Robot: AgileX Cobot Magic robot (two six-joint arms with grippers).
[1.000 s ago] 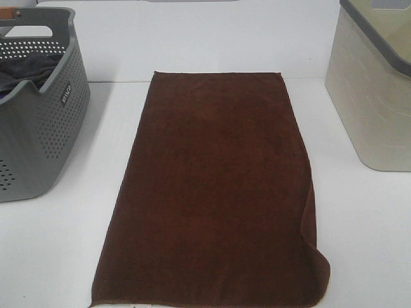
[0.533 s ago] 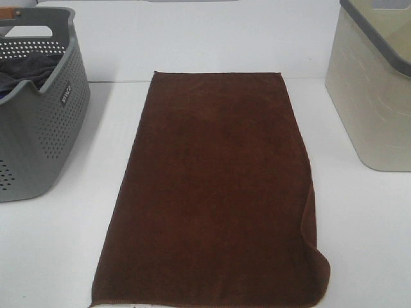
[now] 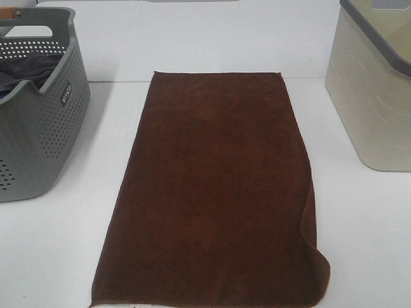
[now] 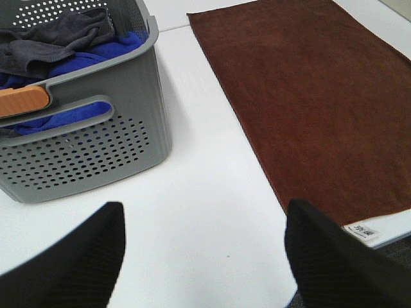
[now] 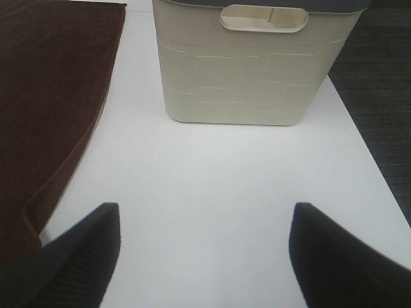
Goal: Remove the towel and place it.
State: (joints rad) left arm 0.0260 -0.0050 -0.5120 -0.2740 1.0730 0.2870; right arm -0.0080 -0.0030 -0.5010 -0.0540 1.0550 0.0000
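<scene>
The towel (image 3: 212,192) lies spread flat on the white table (image 3: 366,237), between the grey basket (image 3: 38,128) and the cream bin (image 3: 372,96), touching neither. Its near right corner is curled over (the right wrist view shows that raised fold at the hem most clearly). The left wrist view shows most clearly inside the basket: a dark grey cloth (image 4: 54,42) on top of blue fabric (image 4: 96,54), plus an orange handle grip (image 4: 22,101) and a small white label (image 4: 361,231) at the towel's hem. The left gripper (image 4: 202,256) hangs spread wide over bare table, grasping nothing; the right gripper (image 5: 202,256) is likewise parted and empty near the bin.
</scene>
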